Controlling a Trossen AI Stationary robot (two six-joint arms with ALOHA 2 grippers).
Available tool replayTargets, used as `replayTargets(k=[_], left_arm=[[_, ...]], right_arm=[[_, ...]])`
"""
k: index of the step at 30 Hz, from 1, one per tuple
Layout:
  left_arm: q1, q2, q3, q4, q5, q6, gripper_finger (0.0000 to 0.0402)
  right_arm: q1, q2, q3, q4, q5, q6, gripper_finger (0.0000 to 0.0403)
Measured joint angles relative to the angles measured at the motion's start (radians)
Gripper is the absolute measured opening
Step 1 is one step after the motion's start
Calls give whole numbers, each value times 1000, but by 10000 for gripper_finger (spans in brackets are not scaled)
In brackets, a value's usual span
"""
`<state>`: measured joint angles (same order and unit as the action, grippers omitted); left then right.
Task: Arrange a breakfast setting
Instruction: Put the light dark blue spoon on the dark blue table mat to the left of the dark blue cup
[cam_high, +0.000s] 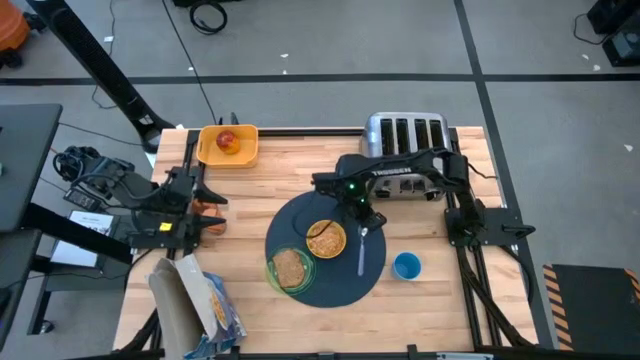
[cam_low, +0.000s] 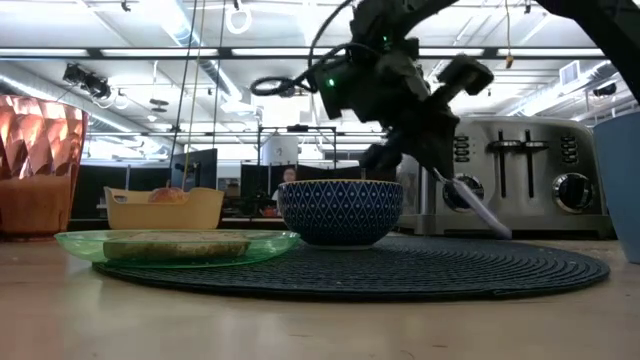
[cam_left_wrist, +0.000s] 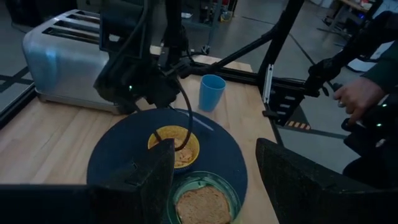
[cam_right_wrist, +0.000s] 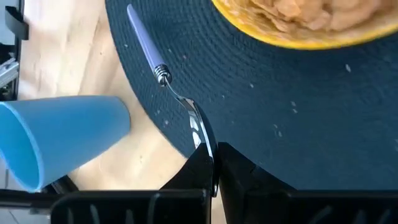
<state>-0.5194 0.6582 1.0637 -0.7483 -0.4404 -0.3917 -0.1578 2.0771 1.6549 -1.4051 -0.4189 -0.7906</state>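
The dark round mat (cam_high: 345, 285) lies at the table's middle. On it stand the yellow cereal bowl (cam_high: 325, 239) and, at its near left rim, the green plate with toast (cam_high: 290, 269). The blue cup (cam_high: 406, 265) stands just off the mat's right rim. My right gripper (cam_high: 365, 222) hovers over the mat to the right of the bowl, shut on the spoon (cam_high: 361, 252). My left gripper (cam_left_wrist: 214, 186) waits open at the table's left edge with nothing between its fingers, above the orange tumbler (cam_low: 35, 165). The red apple (cam_high: 228, 141) lies in the tray. My right gripper pinches the spoon by its metal bowl end (cam_right_wrist: 200, 134) between its two fingers. The fingers slant down from above, roughly along the spoon. The pale handle (cam_right_wrist: 142, 34) points away and down toward the mat; whether its free end (cam_low: 500, 230) touches the mat I cannot tell.
The silver toaster (cam_high: 405, 140) stands at the far right, close behind my right arm. The orange-yellow tray (cam_high: 228, 155) is at the far left. A bread bag (cam_high: 190, 300) lies at the near left corner. A person's hand (cam_left_wrist: 353, 96) shows beyond the table's right side.
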Motion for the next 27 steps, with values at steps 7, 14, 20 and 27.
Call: replayTargets(k=[7,14,20,27], left_arm=[[0,0,0,1,-7,-14,231],[0,0,0,1,-11,-15,231],[0,0,0,1,-12,-16,231],[0,0,0,1,-12,-16,231]], right_arm=[[-3,0,-121,90,-40,-77,14],[3,-1,-176,180,-14,-154,14],[0,-1,-210,257,-4,-159,14],[-6,-1,-226,282,79,-117,19]])
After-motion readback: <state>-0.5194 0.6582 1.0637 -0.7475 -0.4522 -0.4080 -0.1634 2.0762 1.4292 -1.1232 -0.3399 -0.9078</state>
